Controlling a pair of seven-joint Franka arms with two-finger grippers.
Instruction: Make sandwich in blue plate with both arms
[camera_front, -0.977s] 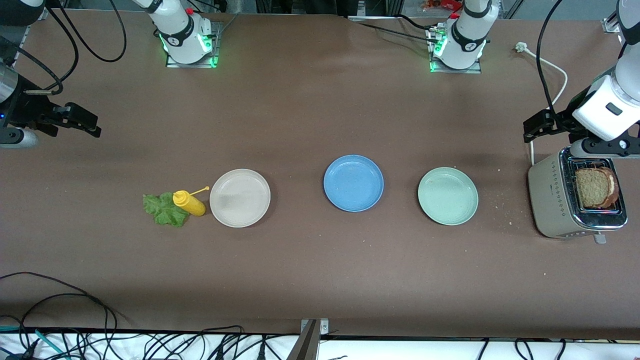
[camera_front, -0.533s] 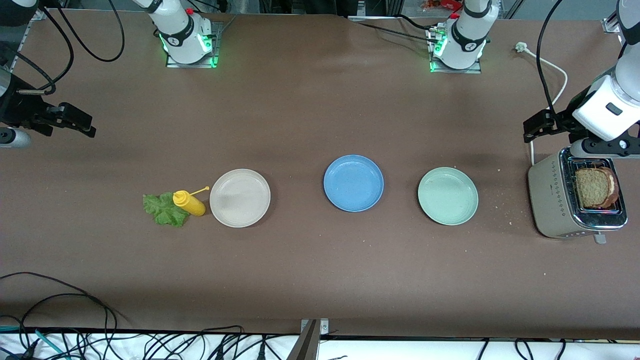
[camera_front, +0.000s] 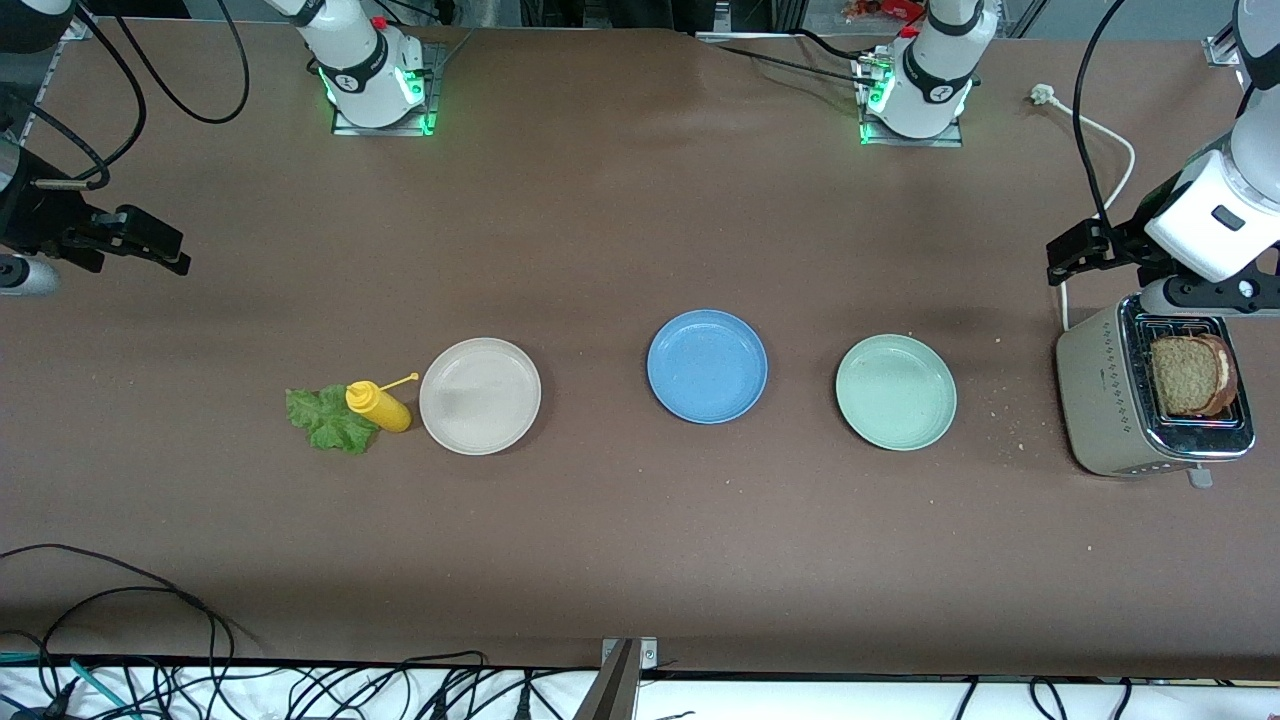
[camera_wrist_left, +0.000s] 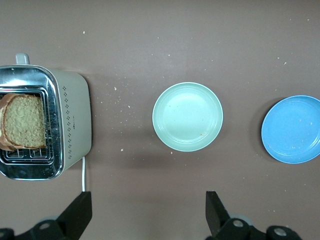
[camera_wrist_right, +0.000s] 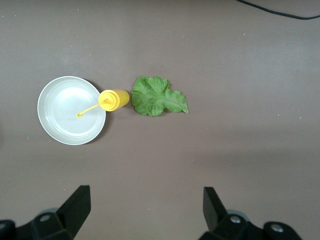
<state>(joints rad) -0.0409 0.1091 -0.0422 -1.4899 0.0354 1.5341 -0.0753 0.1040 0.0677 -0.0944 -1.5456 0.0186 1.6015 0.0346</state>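
The blue plate (camera_front: 707, 366) sits bare at the table's middle; it also shows in the left wrist view (camera_wrist_left: 292, 129). Two brown bread slices (camera_front: 1190, 374) stand in a toaster (camera_front: 1105, 405) at the left arm's end, also in the left wrist view (camera_wrist_left: 22, 121). A green lettuce leaf (camera_front: 326, 420) lies at the right arm's end, also in the right wrist view (camera_wrist_right: 157, 96). My left gripper (camera_front: 1075, 250) is open and empty, up over the table beside the toaster. My right gripper (camera_front: 160, 246) is open and empty, up over the table at the right arm's end.
A pale green plate (camera_front: 895, 391) lies between the blue plate and the toaster. A cream-white plate (camera_front: 480, 395) lies toward the right arm's end, with a yellow squeeze bottle (camera_front: 378, 405) between it and the lettuce. A white cable (camera_front: 1105, 130) runs by the toaster.
My right gripper has drawn slightly toward the right arm's end of the table. The left arm and the objects have not moved.
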